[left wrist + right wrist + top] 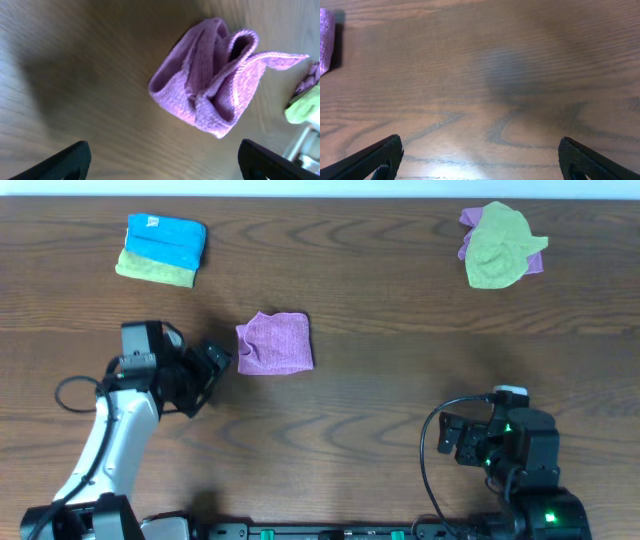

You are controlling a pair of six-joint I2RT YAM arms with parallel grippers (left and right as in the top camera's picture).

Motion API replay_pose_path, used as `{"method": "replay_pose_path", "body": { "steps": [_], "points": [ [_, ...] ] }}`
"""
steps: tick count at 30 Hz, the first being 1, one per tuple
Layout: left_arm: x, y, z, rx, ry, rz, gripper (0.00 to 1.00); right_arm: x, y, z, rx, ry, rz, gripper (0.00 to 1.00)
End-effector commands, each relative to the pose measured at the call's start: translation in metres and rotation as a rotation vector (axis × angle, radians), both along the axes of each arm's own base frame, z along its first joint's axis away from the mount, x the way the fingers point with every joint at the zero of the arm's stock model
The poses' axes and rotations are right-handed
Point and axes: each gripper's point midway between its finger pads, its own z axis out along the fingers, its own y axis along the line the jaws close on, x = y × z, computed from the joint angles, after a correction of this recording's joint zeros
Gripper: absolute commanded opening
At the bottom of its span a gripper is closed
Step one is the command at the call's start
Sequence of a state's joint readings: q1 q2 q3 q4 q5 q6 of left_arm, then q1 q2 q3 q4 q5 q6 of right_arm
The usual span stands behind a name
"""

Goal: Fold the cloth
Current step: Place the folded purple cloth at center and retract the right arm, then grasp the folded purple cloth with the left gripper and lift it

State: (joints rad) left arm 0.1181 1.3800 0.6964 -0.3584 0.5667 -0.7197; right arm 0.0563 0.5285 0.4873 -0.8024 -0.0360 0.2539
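Observation:
A purple cloth (275, 343) lies folded into a small square near the middle of the wooden table; in the left wrist view (215, 80) its layered folds and loose edges show. My left gripper (215, 362) is open and empty, just left of the cloth, apart from it; its fingertips (162, 160) frame bare wood. My right gripper (452, 438) is open and empty at the front right, far from the cloth; its fingertips (480, 157) frame bare wood. The cloth's edge shows at the far left of the right wrist view (325, 40).
A folded stack of a blue cloth (166, 238) on a yellow-green cloth (155, 272) lies at the back left. A crumpled green cloth (497, 248) over a purple one (470, 220) lies at the back right, also glimpsed in the left wrist view (302, 107).

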Motion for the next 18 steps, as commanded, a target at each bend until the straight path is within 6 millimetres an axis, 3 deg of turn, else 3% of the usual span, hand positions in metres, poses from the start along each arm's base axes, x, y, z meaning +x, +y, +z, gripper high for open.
{"method": "replay_pose_path", "body": {
  "steps": [1, 8, 18],
  "points": [
    [-0.005, -0.008, -0.010, -0.084, -0.001, 0.034, 0.95, -0.001, -0.004, -0.001, -0.003, 0.001, -0.030, 0.99],
    [0.004, -0.011, -0.026, -0.102, -0.046, 0.066, 0.98, 0.000, -0.004, -0.001, -0.003, 0.000, -0.030, 0.99],
    [0.031, -0.039, -0.042, -0.162, -0.073, 0.064, 1.00, 0.000, -0.004, -0.001, -0.003, 0.001, -0.030, 0.99]
  ]
}}
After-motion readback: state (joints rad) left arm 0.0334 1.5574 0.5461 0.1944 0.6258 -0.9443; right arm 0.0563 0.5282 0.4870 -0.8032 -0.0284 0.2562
